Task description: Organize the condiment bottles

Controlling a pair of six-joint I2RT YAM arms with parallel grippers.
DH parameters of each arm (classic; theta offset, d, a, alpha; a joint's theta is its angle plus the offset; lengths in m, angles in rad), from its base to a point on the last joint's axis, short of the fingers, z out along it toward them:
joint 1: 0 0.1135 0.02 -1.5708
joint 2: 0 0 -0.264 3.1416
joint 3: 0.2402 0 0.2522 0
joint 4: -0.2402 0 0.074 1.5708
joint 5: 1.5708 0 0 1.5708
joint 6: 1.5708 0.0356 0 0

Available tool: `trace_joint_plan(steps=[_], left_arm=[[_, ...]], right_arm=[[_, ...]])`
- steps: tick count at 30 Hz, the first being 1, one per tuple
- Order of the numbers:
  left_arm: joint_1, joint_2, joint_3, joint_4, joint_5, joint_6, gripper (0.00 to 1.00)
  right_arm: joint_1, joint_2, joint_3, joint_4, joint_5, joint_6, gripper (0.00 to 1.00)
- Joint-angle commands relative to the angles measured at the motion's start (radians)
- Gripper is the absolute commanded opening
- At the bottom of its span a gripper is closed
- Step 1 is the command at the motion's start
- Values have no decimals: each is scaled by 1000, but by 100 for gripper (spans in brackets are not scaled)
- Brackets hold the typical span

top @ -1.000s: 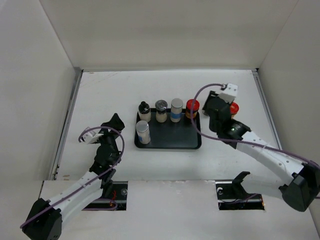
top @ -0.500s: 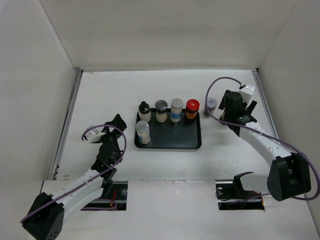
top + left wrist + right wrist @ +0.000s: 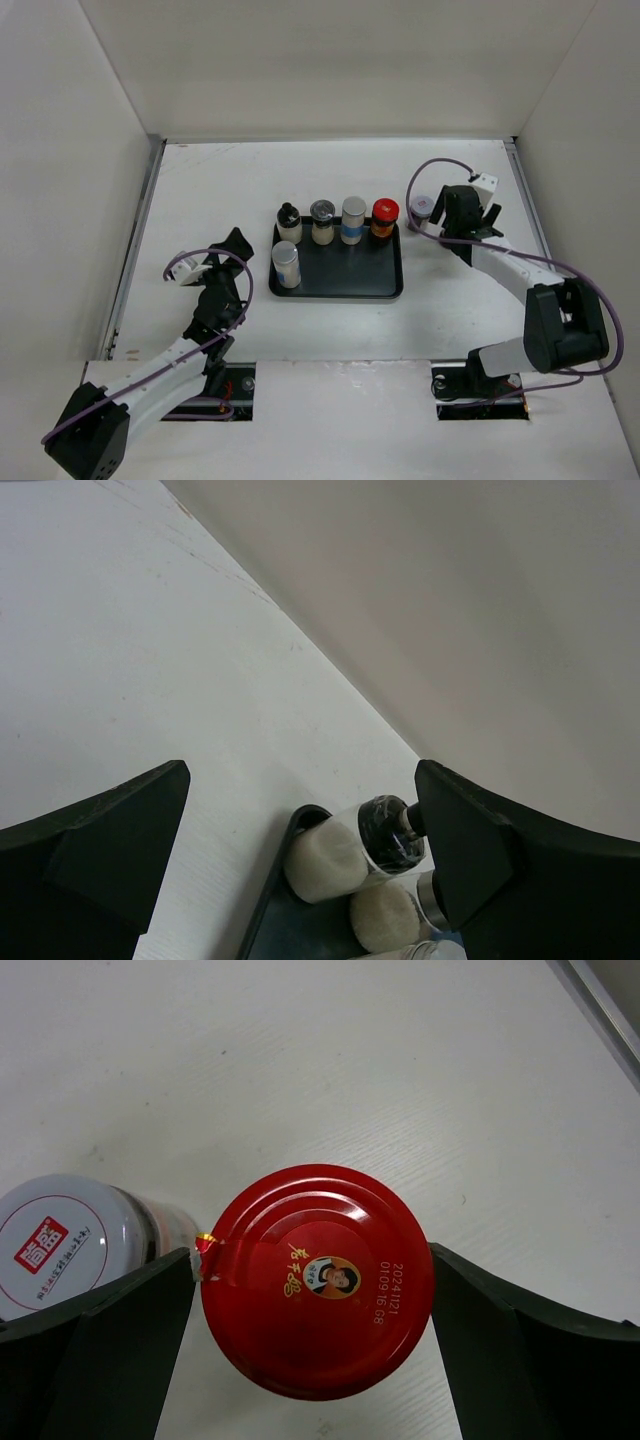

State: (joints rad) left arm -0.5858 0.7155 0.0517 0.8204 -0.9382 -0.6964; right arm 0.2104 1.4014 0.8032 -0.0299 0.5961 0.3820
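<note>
Right gripper (image 3: 312,1260) hangs straight over the loose red jar (image 3: 318,1280). The jar stands upright on the table, long axis vertical, lid facing the wrist camera. Jaws spread wide, one finger at 9 and one at 3 o'clock of the lid, level with its rim; cannot tell if they press the jar. From above the arm hides this jar. White-lid jar (image 3: 55,1240) sits just beside it at 9 o'clock, also off the tray. Tray (image 3: 370,285) lies at 9 o'clock from the gripper and holds five bottles, with its front right part bare. Left gripper (image 3: 302,780) is wide and empty at 8 o'clock of the tray, well apart from the jar. Right arm is clearly nearer, so likely a top grasp, then a carry toward 9 o'clock.
</note>
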Motion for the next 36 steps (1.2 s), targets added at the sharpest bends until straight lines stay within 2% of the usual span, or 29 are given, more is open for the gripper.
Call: trace_joint_plan(steps=[1,7,9,15,20,22,25,28,36], left_arm=[[-7,-2,-85,51,3,-5,100],[-9,4,-87,52,4,-3,100],[-9,-7,-87,54,12,-3,100],[-9,7,-82,59,21,-5,100],[-9,-2,-85,60,22,-3,100],[-10,-25,-87,57,22,-3,100],[-9,-45,-93,51,19,-3,100],[-6,-28,-95,60,19,-2,100],[-2,-16,-90,65,22,-2,100]], right_arm=[[-18,4,13,88,-9,9,99],[-30,-30,-5,102,8,12,71],[-18,-80,-24,102,53,3,65],[91,-277,-56,35,108,-20,62],[313,-407,-23,-128,155,21,62],[411,-420,-3,-140,169,55,62],[539,-371,56,-114,169,92,62],[637,-256,109,-4,150,89,62],[797,76,264,176,94,51,62]])
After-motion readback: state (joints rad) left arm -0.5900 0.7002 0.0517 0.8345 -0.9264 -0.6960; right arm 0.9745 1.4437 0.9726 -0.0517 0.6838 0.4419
